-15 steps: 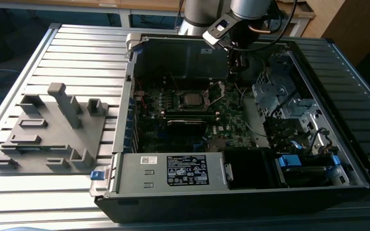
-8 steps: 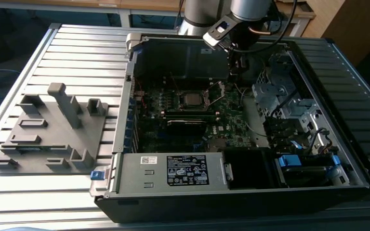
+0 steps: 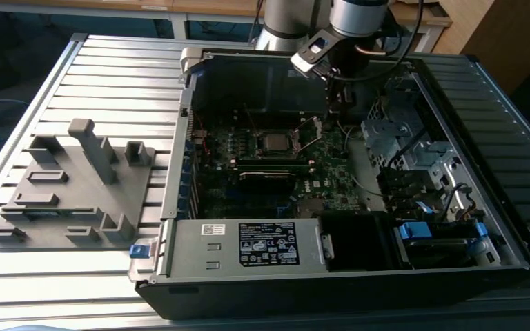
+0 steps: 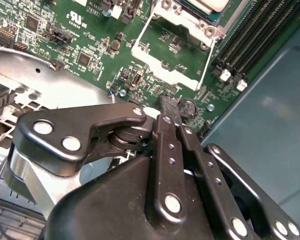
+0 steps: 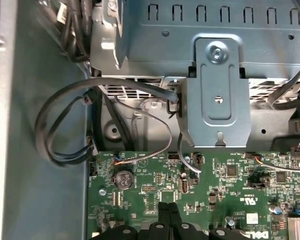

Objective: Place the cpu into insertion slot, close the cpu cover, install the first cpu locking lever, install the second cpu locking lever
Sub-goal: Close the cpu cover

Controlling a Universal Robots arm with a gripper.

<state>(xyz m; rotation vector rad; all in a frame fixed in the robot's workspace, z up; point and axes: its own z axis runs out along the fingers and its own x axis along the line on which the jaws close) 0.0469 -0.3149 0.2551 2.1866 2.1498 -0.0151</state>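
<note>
The cpu (image 3: 272, 143) lies flat in the insertion slot (image 3: 254, 143) on the green motherboard, and its pale top also shows in the second wrist view (image 4: 210, 4). The cpu cover (image 4: 182, 76) is swung open away from the slot, with green board showing through its cut-out centre. Thin wire locking levers (image 4: 206, 62) stand free beside it. In the exterior view the cover (image 3: 308, 131) stands tilted at the slot's right. My gripper (image 4: 169, 106) hangs just past the cover's far edge, close above the board. Its black fingers (image 5: 167, 212) are pressed together with nothing seen between them.
Long black memory slots (image 4: 255, 40) run beside the socket. A metal drive cage (image 5: 217, 95) and looping cables (image 5: 65, 125) sit to the right of the gripper. The case wall (image 3: 265, 76) rises at the back, the power supply (image 3: 246, 245) fills the front, and a grey fixture plate (image 3: 72, 186) lies outside.
</note>
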